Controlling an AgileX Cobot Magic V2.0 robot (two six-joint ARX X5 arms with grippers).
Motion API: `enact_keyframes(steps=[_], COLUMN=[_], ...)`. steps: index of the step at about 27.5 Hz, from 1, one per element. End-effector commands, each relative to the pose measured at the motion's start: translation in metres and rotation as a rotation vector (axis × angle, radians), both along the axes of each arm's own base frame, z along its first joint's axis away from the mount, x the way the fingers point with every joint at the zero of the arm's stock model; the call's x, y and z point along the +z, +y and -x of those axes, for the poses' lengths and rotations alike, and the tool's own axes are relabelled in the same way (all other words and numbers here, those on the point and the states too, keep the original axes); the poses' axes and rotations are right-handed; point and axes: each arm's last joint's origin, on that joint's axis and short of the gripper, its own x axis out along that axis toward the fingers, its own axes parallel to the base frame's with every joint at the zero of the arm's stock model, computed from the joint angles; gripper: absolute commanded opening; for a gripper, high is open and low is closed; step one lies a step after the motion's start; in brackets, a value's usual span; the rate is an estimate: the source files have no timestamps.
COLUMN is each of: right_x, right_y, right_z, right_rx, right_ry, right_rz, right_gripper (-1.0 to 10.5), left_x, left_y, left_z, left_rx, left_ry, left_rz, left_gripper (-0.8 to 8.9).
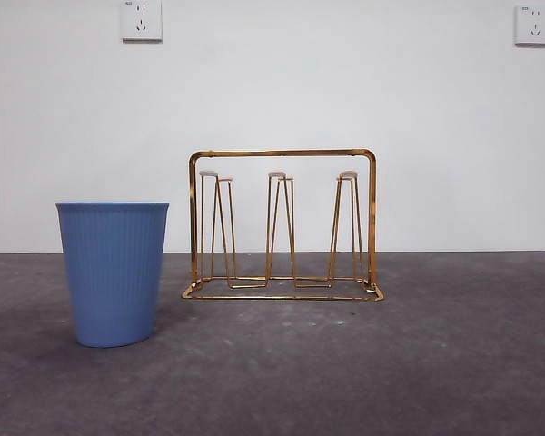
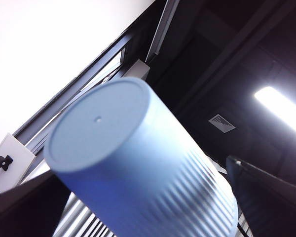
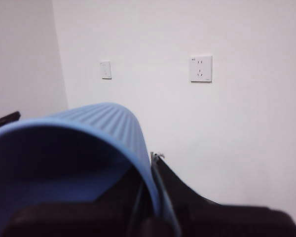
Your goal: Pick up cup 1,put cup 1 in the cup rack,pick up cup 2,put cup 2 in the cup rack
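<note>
The gold wire cup rack (image 1: pixel 282 225) stands at the table's middle with all of its pegs bare. A blue ribbed cup (image 1: pixel 113 271) stands upright on the table to its left, with no arm near it in the front view. In the left wrist view another blue ribbed cup (image 2: pixel 138 168) lies between the jaws of my left gripper (image 2: pixel 133 195), its flat bottom (image 2: pixel 96 123) pointing towards the camera. My right gripper (image 3: pixel 153 193) is shut on the rim of a blue ribbed cup (image 3: pixel 96 126), one jaw inside it and one outside. Neither gripper shows in the front view.
The grey table (image 1: pixel 418 363) runs back to a white wall with two sockets (image 1: pixel 141 20) high up. The left wrist view looks up at a ceiling light (image 2: pixel 281 106) and a vent (image 2: pixel 221 123). A socket (image 3: pixel 201 68) shows on the wall facing the right gripper.
</note>
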Motion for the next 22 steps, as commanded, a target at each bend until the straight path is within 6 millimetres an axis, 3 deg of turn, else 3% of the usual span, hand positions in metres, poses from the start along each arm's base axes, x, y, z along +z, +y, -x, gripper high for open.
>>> enact_keyframes(steps=[1, 3, 5, 8, 12, 16, 22], right_x=[-0.003, -0.003, -0.003, -0.004, -0.008, -0.013, -0.020], right_y=[0.002, 0.002, 0.002, 0.002, 0.003, 0.004, 0.005], right_z=[-0.002, -0.002, -0.002, -0.002, -0.004, -0.006, -0.006], right_rx=[0.002, 0.003, 0.002, 0.003, 0.003, 0.002, 0.002], right_ry=[0.018, 0.016, 0.019, 0.034, 0.057, 0.100, 0.161], right_rz=[-0.004, -0.005, -0.005, 0.003, 0.018, 0.047, 0.089], right_gripper=[-0.1, -0.1, -0.1, -0.1, -0.1, -0.1, 0.1], left_x=[0.003, 0.003, 0.003, 0.003, 0.003, 0.003, 0.003], left_y=[0.000, 0.000, 0.000, 0.001, 0.001, 0.001, 0.001], left_z=[0.002, 0.002, 0.002, 0.002, 0.002, 0.002, 0.002], left_rx=[-0.009, -0.009, -0.009, -0.004, -0.004, -0.004, -0.004], left_ry=[-0.022, -0.022, -0.023, -0.019, -0.019, -0.020, -0.020], left_rz=[0.017, 0.017, 0.018, 0.021, 0.021, 0.021, 0.021], left_gripper=[7.09, 6.04, 4.08, 2.17, 1.42, -0.14, -0.08])
